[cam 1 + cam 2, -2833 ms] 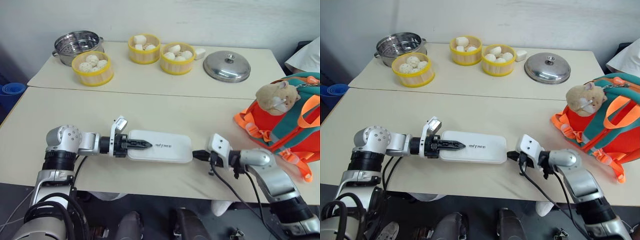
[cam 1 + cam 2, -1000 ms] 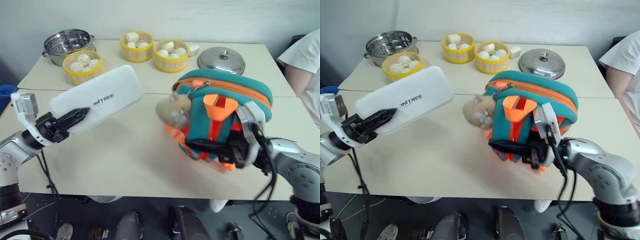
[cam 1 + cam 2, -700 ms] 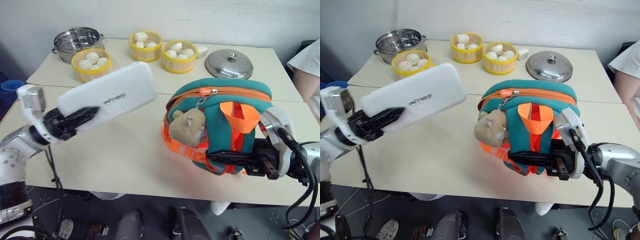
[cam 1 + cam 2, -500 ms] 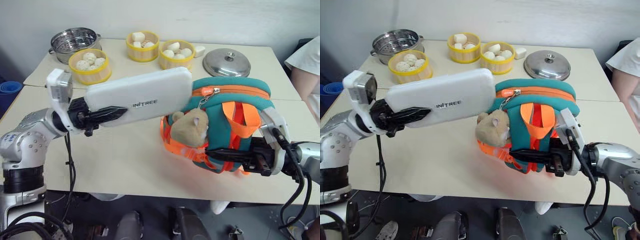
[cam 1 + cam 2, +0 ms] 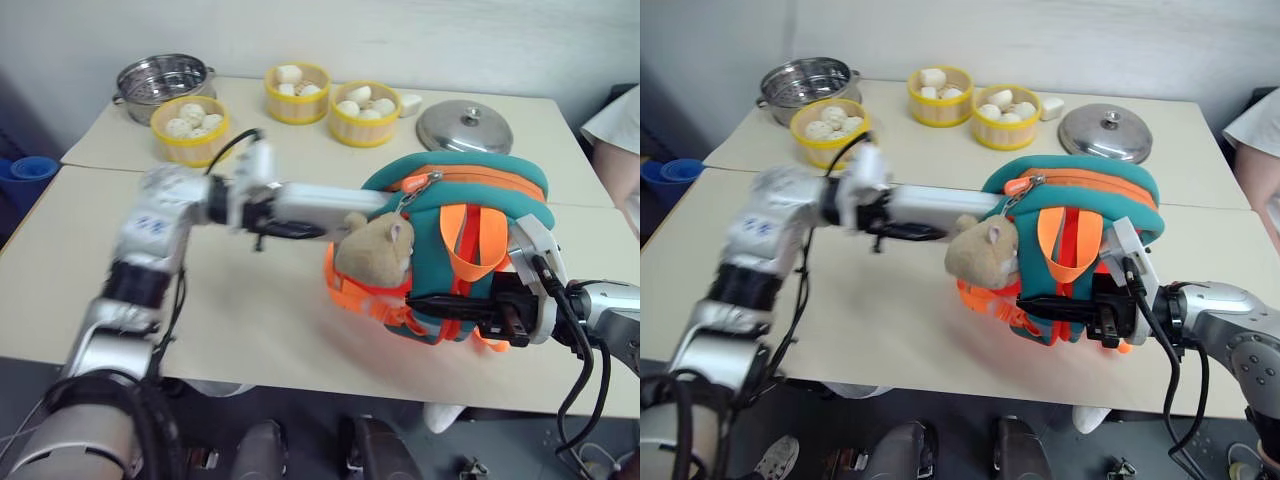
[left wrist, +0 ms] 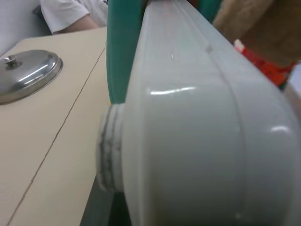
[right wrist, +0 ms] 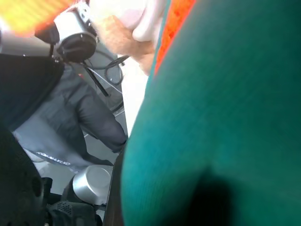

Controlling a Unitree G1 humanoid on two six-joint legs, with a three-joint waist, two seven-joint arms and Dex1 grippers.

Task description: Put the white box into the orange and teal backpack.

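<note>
Three steamer baskets (image 5: 298, 92), pot (image 5: 160, 78), lid (image 5: 464, 127)

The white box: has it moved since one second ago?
Yes. The white box has travelled rightwards from near the yellow steamer basket until its far end meets the backpack.

The scene holds three yellow steamer baskets (image 5: 189, 130) of buns, one steel pot (image 5: 160, 78), one steel lid (image 5: 464, 127), one orange and teal backpack (image 5: 450, 260), one plush hamster (image 5: 373, 250), and one white box (image 5: 315, 200).
</note>
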